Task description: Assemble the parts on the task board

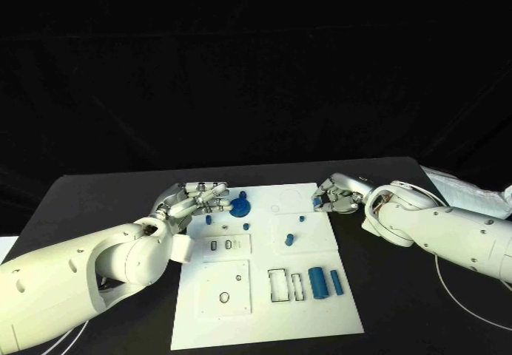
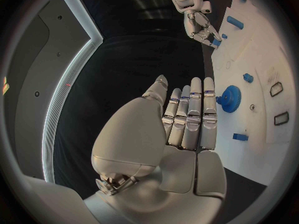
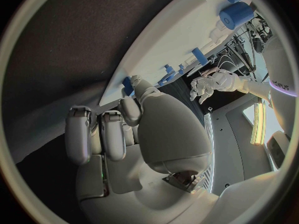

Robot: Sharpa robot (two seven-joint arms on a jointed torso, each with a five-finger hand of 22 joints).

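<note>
Task board [image 1: 320, 310] mid-table, gear [image 1: 240, 207] far left, cylinders [image 1: 318, 281] near right

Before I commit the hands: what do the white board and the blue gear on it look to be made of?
The task board looks like rigid white plastic or painted sheet with a matte finish: flat, even white, crisp cut-out slots, no glare. The blue gear looks like moulded or printed plastic: uniform saturated blue, dull sheen, clean teeth around its rim. Neither shows a metallic glint, though the material cannot be confirmed from looks alone.

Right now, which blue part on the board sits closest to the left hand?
The blue gear near the task board's far edge, just beside the left hand's fingertips. It is round and toothed; the other blue parts, like the two cylinders, lie farther off.
</note>
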